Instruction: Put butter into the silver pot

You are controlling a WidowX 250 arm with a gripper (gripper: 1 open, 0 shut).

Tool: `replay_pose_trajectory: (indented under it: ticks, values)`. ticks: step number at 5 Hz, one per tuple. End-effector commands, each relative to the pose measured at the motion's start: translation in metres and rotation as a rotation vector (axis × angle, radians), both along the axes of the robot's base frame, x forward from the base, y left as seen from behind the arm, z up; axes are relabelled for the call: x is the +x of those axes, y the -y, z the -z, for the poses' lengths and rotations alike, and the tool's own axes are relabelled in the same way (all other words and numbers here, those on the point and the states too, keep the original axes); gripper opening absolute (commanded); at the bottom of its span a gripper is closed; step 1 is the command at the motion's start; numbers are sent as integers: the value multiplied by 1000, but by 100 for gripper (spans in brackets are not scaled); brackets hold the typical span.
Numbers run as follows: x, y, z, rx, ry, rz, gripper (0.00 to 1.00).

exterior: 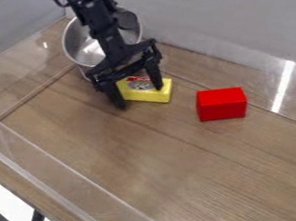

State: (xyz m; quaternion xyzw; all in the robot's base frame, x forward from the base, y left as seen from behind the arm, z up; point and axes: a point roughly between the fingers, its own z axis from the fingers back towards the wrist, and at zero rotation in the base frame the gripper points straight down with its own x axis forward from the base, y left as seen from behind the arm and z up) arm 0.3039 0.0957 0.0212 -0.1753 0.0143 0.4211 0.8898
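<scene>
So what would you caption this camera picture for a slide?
Robot hand straddling the butter on a wooden table, silver pot behind, red block alongside.

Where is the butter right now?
The butter sits on the wooden table just in front of the silver pot, left of the red block, with the hand straddling it.

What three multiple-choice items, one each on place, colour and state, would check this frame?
1. Where is the butter relative to the silver pot?
A. inside it
B. on the table in front of it
C. on the red block

2. What colour is the plain block?
A. red
B. blue
C. green

3. How does the gripper stand?
A. far off
B. open, straddling the butter
C. holding the red block

Answers: B, the butter lies on the wooden table; A, the block is red; B, its fingers stand either side of the butter.
</scene>
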Motion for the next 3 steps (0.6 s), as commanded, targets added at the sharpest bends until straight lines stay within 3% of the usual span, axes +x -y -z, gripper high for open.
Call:
replay_pose_trajectory:
  ticks: [1,3]
  values:
    - [0,-17,-15,39,39,-22,100]
    - [3,-17,-10,46,42,-26,100]
